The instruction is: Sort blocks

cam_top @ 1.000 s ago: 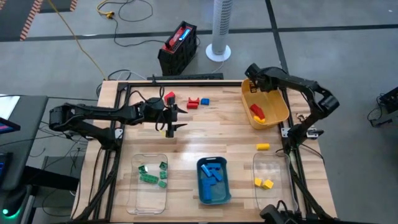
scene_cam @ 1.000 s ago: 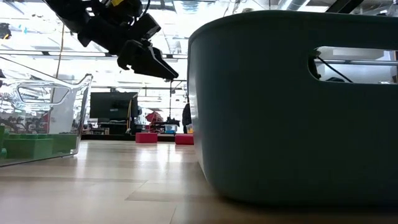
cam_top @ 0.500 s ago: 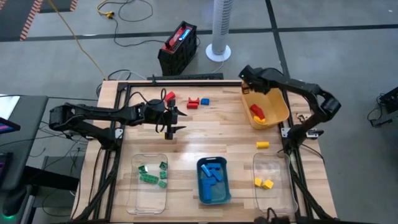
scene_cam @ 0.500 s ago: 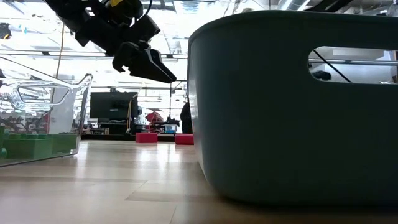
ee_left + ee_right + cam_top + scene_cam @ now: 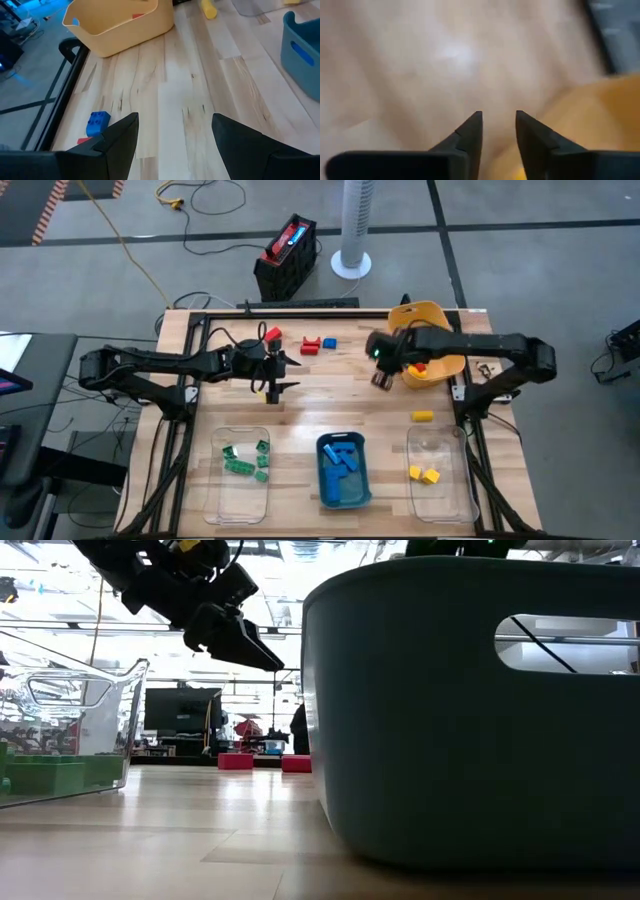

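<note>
1. Right gripper (image 5: 381,379) hangs over the bench (image 5: 330,395) just left of the yellow bin (image 5: 443,366), arm stretched across the bin from the right. Wrist view shows the fingers (image 5: 470,131) apart by a narrow gap, nothing between them: released, empty.
2. Left gripper (image 5: 272,388) sits over the left-centre of the bench, fingers (image 5: 122,135) spread wide, bare wood between them. Also empty.
3. Blocks loose on the bench: one red block (image 5: 273,335) near the left gripper's wrist, a red block (image 5: 310,346) and a blue block (image 5: 329,342) side by side toward the far edge, one yellow block (image 5: 423,416) between the yellow bin and the right clear bin (image 5: 438,475).
4. Sorted so far: green blocks (image 5: 240,466) in the left clear bin (image 5: 237,473), blue blocks (image 5: 343,459) in the blue bin (image 5: 344,470), two yellow blocks (image 5: 424,474) in the right clear bin.
5. Yellow bin holds a red block (image 5: 420,367) plus something yellow, mostly hidden by the right arm.
6. Low view: blue bin wall fills most of the shot; two red blocks (image 5: 235,761) visible far back on the bench.
</note>
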Robot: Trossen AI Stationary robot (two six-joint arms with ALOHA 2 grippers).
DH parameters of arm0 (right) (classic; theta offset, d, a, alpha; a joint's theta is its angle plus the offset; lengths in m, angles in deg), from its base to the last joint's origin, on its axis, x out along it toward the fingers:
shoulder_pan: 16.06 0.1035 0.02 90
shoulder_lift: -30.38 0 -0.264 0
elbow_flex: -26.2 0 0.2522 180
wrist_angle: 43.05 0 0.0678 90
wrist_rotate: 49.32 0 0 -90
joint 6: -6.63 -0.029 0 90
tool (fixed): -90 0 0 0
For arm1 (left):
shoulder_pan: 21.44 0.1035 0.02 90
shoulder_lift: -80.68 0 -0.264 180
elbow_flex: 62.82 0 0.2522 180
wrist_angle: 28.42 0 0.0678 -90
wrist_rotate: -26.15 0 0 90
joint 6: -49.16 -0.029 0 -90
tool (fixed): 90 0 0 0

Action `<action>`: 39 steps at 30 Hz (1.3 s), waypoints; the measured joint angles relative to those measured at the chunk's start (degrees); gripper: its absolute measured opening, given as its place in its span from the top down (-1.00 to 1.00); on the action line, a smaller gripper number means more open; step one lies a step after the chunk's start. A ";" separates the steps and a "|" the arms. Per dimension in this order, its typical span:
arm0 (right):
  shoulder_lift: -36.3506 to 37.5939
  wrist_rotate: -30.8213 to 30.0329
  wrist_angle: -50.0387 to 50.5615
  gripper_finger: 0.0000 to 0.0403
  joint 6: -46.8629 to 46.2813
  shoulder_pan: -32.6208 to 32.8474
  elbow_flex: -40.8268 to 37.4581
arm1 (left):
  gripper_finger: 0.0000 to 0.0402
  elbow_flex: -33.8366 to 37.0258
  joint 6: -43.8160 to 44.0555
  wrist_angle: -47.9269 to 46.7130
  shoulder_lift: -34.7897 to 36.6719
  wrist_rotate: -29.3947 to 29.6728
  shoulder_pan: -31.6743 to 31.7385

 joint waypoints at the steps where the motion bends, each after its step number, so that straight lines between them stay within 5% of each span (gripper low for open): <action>1: -0.99 2.28 1.09 0.28 -1.26 1.09 0.59 | -0.23 0.00 0.52 -0.03 0.00 0.00 0.00; 7: -6.79 15.75 11.13 0.01 -16.69 3.52 4.82 | -0.23 0.00 5.06 -0.68 0.02 -0.04 -0.04; 16: -13.13 16.94 27.82 -0.17 -18.60 11.64 5.34 | -0.23 0.00 6.97 -2.14 0.02 -0.09 -2.14; 22: -16.22 17.34 28.66 -0.17 -12.11 15.54 5.34 | -0.23 0.00 7.73 -2.03 0.02 -0.09 -3.93; 31: -22.39 14.61 30.58 -0.16 12.35 18.92 5.34 | -0.23 0.00 11.77 -1.99 0.02 -0.07 -6.76; 39: -22.93 16.42 31.47 -0.16 12.16 15.97 7.38 | -0.23 0.00 14.82 -2.98 0.02 3.00 -10.53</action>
